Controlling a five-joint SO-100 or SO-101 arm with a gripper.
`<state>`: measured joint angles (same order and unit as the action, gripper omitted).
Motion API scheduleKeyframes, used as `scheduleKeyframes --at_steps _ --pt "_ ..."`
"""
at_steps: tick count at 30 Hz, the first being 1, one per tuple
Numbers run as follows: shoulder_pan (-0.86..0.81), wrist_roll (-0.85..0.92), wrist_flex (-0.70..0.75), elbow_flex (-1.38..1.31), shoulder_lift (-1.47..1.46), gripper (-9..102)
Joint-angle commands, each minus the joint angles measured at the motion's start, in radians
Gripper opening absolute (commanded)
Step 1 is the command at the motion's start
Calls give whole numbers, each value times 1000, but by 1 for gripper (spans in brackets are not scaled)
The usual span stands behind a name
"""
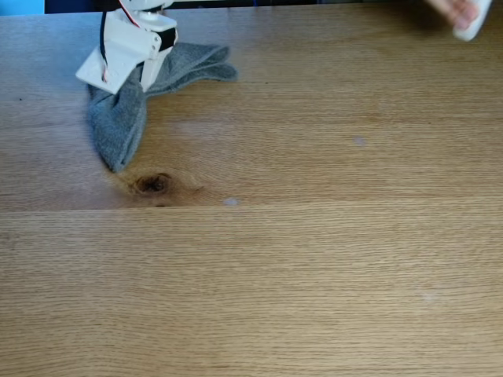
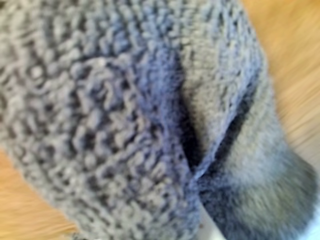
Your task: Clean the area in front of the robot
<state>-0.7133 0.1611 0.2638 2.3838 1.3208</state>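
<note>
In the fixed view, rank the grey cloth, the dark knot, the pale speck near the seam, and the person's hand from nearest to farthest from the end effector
From the end effector:
1. Grey cloth, directly under it.
2. Dark knot, below the cloth's tip.
3. Pale speck, right of the knot.
4. Person's hand, top right corner.

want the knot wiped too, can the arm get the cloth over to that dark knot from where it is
Probably yes. In the fixed view the grey cloth trails from the gripper, its tip just short of the dark knot, with bare tabletop between them and nothing in the way.
</note>
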Motion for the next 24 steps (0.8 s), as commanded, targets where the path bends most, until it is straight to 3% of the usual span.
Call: scheduleKeyframes --at_steps 1,13,24 --pt "58 -35 63 -43 282 0" --pt "342 -143 324 -31 813 0" --pt "891 -290 634 -26 1134 0"
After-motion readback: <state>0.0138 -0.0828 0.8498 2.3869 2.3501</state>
